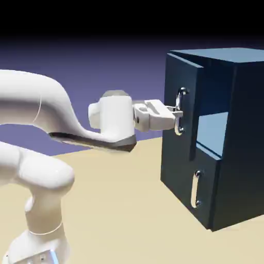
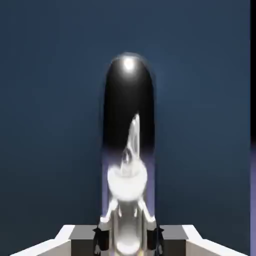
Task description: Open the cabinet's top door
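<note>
Tabletop (image 1: 108,206) lay bare lower-centre of exterior view | door (image 1: 181,103) stood ajar, upper right | claw (image 1: 178,112) was clenched on upper handle (image 1: 179,126)

We see a pale tan table (image 1: 113,206) carrying the dark navy-blue cabinet (image 1: 242,149), our landmark, which stands upright. To the cabinet's left in the exterior view, the white robot arm's base (image 1: 38,247) rises.

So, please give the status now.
Jaws shut on upper handle. Top door partly open. Nothing visible blocking the door.
</note>
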Robot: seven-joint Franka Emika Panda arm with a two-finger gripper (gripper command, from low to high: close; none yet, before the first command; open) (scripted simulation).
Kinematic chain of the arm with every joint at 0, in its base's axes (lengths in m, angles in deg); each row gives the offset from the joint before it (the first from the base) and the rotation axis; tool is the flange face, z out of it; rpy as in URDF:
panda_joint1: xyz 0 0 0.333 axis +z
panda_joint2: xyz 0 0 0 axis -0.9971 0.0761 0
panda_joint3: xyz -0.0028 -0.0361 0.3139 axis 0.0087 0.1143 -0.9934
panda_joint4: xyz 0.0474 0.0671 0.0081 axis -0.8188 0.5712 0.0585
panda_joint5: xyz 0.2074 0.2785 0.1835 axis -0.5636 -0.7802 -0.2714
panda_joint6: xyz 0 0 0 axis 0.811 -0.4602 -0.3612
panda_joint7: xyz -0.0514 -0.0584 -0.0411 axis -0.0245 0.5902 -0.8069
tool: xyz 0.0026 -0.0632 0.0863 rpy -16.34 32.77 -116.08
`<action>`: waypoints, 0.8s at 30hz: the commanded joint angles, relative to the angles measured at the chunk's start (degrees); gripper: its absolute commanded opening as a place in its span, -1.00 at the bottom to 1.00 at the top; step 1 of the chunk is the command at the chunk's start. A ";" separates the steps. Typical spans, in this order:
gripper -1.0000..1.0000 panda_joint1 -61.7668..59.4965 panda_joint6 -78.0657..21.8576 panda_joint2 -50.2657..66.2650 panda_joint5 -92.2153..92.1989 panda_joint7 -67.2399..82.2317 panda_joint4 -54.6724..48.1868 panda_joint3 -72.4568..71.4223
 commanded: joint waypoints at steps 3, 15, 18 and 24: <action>-1.00 -4.42 -1.52 -0.66 -5.34 0.04 2.38 -6.24; -1.00 -19.17 -3.66 -4.98 -26.99 1.59 8.18 -29.87; -1.00 -23.94 -1.67 -5.71 -31.29 1.20 8.48 -35.70; -1.00 -21.70 -9.55 -9.19 -46.24 7.06 10.54 -44.13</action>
